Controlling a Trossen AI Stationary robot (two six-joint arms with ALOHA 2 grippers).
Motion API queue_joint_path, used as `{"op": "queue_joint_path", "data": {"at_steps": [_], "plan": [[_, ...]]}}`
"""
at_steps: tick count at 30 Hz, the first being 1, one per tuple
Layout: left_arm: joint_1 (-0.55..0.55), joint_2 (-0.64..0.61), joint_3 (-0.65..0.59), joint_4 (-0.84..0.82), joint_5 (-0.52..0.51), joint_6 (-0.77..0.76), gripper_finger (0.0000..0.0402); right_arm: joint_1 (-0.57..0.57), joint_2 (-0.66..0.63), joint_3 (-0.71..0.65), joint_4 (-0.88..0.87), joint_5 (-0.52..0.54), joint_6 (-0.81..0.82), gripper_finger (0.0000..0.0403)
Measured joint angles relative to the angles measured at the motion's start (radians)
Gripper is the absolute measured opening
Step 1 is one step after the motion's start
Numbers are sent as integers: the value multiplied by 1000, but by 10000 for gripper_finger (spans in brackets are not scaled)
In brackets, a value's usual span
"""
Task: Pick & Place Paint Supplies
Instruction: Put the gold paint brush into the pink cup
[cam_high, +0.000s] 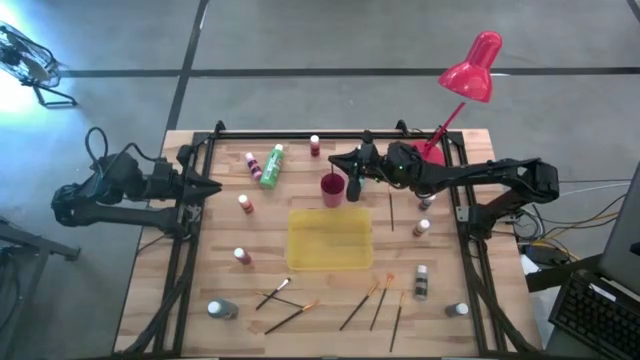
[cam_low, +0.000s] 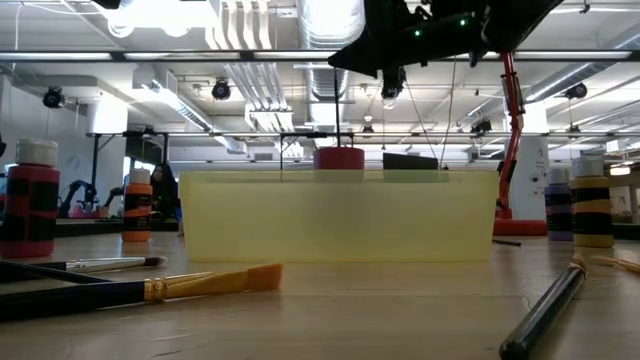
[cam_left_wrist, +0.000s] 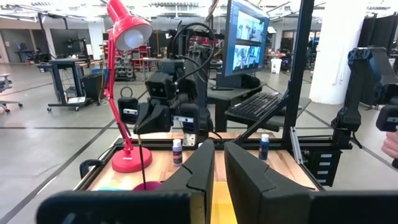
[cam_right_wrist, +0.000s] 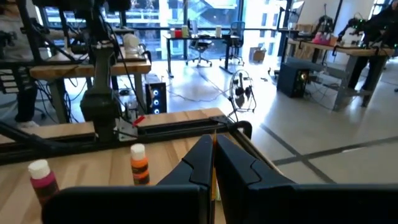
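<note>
1. Left gripper (cam_high: 210, 189): waits at the desk's (cam_high: 200, 270) edge, fingers narrowly parted, grasping nothing. A white-capped bottle (cam_high: 244, 204) stands just ahead of it, and the green bottle (cam_high: 271, 166) lies farther ahead.
2. Magenta cup (cam_high: 333, 188): directly beneath the right gripper, with the yellow tray (cam_high: 295, 240) just in front of it.
3. Right gripper (cam_high: 352, 178): raised above the cup and clenched, apparently on a thin dark brush (cam_left_wrist: 142, 155) that hangs from it towards the cup's mouth.
4. Remaining supplies: loose brushes (cam_high: 290, 318) lie well apart from both grippers in front of the tray. Bottles are scattered around it.
5. Risk: the pinch on so thin a handle looks slight. The brush could swing or slip and catch the rim instead of entering.
6. Risk: the cup looks light. A sideways push from the brush during lowering could tip it onto the tray.
</note>
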Motion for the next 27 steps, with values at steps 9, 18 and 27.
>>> {"op": "queue_joint_path", "data": {"at_steps": [9, 18, 27], "plan": [[0, 0, 0, 0, 0, 0, 46, -18, 103, 0, 51, -13, 26, 8], [0, 0, 0, 0, 0, 0, 46, -28, 169, 0, 63, -29, 69, 8], [0, 0, 0, 0, 0, 0, 46, -28, 197, 0, 62, -29, 81, 8]]}}
